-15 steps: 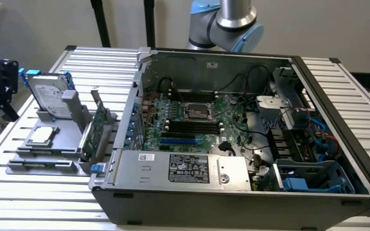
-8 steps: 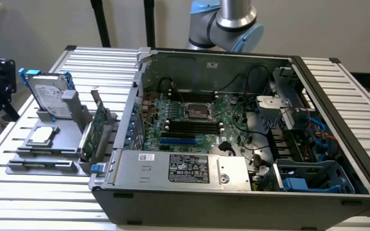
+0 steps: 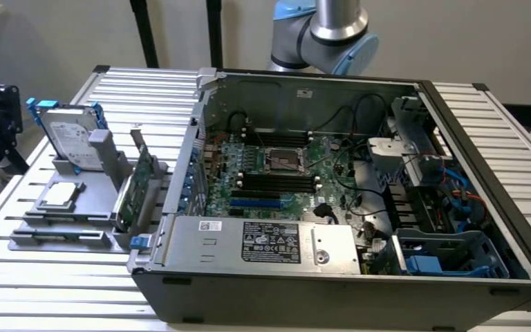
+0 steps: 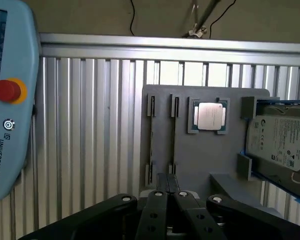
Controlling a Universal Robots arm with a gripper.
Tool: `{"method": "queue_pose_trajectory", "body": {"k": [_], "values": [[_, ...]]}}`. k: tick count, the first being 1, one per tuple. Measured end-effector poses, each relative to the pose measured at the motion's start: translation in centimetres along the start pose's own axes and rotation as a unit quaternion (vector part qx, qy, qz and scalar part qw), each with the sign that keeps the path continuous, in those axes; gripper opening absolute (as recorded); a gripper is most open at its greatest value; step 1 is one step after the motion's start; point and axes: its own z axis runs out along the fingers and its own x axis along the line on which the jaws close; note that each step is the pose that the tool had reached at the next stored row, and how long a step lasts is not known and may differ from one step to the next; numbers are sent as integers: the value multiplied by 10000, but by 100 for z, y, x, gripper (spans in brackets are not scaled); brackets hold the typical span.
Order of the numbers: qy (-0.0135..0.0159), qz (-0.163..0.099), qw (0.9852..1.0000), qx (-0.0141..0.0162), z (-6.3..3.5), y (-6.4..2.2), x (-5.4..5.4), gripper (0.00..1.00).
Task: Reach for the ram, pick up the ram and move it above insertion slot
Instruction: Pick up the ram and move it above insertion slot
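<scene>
We are finding the gripper closed and empty, hovering above the tray on the surface, where the ram is apparently standing edge-on in its holder, presenting its top edge for grasping.

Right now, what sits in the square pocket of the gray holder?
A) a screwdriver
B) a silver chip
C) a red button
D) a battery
B: a square silver chip lies flat in the pocket of the gray holder, beside the hard drive.
</scene>
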Motion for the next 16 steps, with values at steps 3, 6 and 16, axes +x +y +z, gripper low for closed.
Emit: {"method": "queue_pose_trajectory", "body": {"k": [3, 6, 16], "values": [[0, 0, 10000, 0, 0, 0, 0, 18], [0, 0, 10000, 0, 1, 0, 0, 36], [0, 0, 10000, 8, 154, 0, 3, 42]]}}
